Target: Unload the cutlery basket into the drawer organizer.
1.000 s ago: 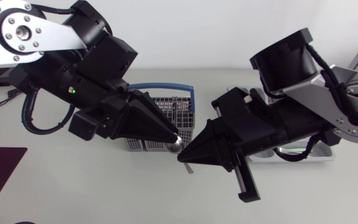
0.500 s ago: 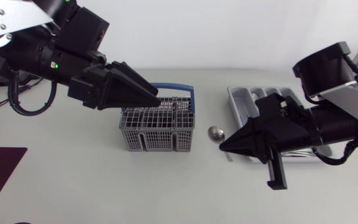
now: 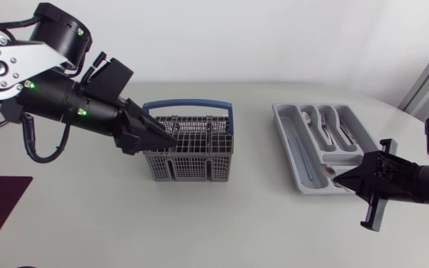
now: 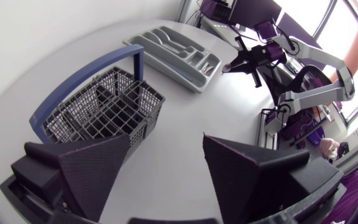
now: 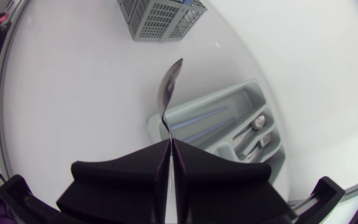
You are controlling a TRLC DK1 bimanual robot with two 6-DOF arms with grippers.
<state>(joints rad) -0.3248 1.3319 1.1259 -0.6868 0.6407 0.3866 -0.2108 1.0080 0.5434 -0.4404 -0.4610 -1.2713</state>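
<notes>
1. Closest in, the right gripper (image 5: 168,142) is clamped narrow on the handle of a spoon (image 5: 168,87). Both fingers pinch it from either side, and the bowl points straight ahead.
2. From above, that right gripper (image 3: 341,176) sits at the near right end of the drawer organizer (image 3: 284,138), with its arm coming in low from the right edge.
3. The grey organizer lies at a slant on the white bench (image 3: 125,223). Several pieces of cutlery (image 3: 326,132) lie in its farther short compartments, spoons and forks by the look of them.
4. Over to the left, well apart from the organizer, stands the grey mesh cutlery basket (image 3: 188,160). Its blue handle (image 3: 188,104) arches over the far side.
5. The left gripper (image 4: 166,140) is spread wide, with only bare bench between its fingers. The basket is just ahead of it, off towards one finger.
6. In the head view the left gripper (image 3: 166,135) has its tips over the basket's left side, and its arm slopes down from the far left corner.
</notes>
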